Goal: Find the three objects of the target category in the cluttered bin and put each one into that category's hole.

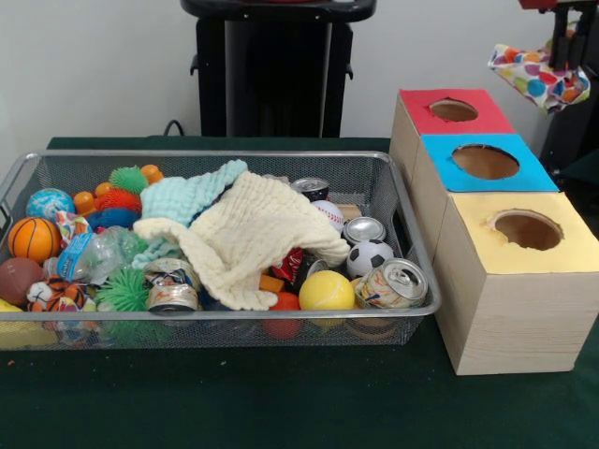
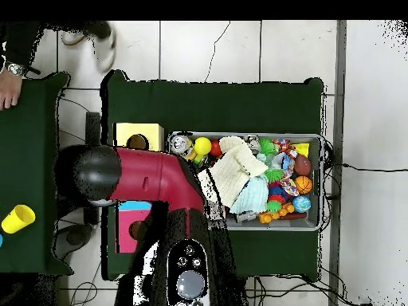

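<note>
The wire-mesh bin (image 1: 215, 155) stands on the green table, full of balls, cans and cloths; it also shows in the overhead view (image 2: 321, 185). My gripper (image 1: 560, 56) is at the top right of the front view, above and to the right of the red-topped box. It is shut on a white fabric piece with coloured spots (image 1: 538, 77), which hangs in the air. In the overhead view the red arm (image 2: 155, 177) hides the gripper and this fabric. No other spotted fabric shows clearly in the bin.
Three boxes with round holes stand right of the bin: red top (image 1: 453, 109), blue top (image 1: 484, 161), yellow top (image 1: 527, 228). A cream waffle cloth (image 1: 253, 234) and a mint-green cloth (image 1: 192, 194) lie over the clutter. A person's hand (image 2: 8, 88) and a yellow cup (image 2: 17, 217) are at the overhead view's left.
</note>
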### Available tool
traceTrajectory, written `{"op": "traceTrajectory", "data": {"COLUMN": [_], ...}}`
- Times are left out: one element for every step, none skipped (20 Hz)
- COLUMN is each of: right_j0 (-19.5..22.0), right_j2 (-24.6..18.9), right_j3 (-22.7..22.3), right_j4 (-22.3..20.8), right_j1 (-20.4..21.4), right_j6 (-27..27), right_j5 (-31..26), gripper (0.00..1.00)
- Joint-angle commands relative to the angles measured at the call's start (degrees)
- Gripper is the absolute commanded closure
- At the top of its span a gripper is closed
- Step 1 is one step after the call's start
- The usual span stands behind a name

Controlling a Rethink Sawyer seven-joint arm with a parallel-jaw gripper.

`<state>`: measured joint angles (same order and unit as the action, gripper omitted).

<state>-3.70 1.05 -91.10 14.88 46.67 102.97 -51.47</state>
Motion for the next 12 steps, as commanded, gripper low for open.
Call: {"op": "traceTrajectory", "data": {"right_j0": [1.71, 1.37, 1.18, 1.10, 1.10, 1.13, 0.90, 0.81, 0.89, 0.89, 0.72, 0.62], "right_j2": [-5.71, -5.55, -5.51, -5.60, -5.80, -6.02, -5.82, -5.83, -6.19, -6.34, -6.31, -6.32], "right_j3": [-5.05, -4.98, -4.89, -4.78, -4.79, -4.97, -4.96, -4.89, -4.96, -5.41, -5.47, -4.88], "right_j4": [-0.17, -0.45, -0.64, -0.74, -0.61, -0.51, -0.69, -0.96, -1.18, -1.01, -0.94, -1.18], "right_j1": [-3.06, -3.41, -3.68, -3.97, -4.31, -4.57, -4.73, -5.09, -5.67, -5.81, -6.12, -6.64], "right_j6": [2.55, 3.22, 3.57, 3.68, 3.81, 3.75, 4.10, 4.11, 3.67, 3.86, 4.38, 4.50], "right_j5": [5.43, 6.23, 6.78, 7.13, 7.45, 8.20, 8.77, 9.53, 10.81, 11.63, 12.29, 12.55], "gripper": [1.00, 1.00, 1.00, 1.00, 1.00, 1.00, 1.00, 1.00, 1.00, 1.00, 1.00, 1.00]}}
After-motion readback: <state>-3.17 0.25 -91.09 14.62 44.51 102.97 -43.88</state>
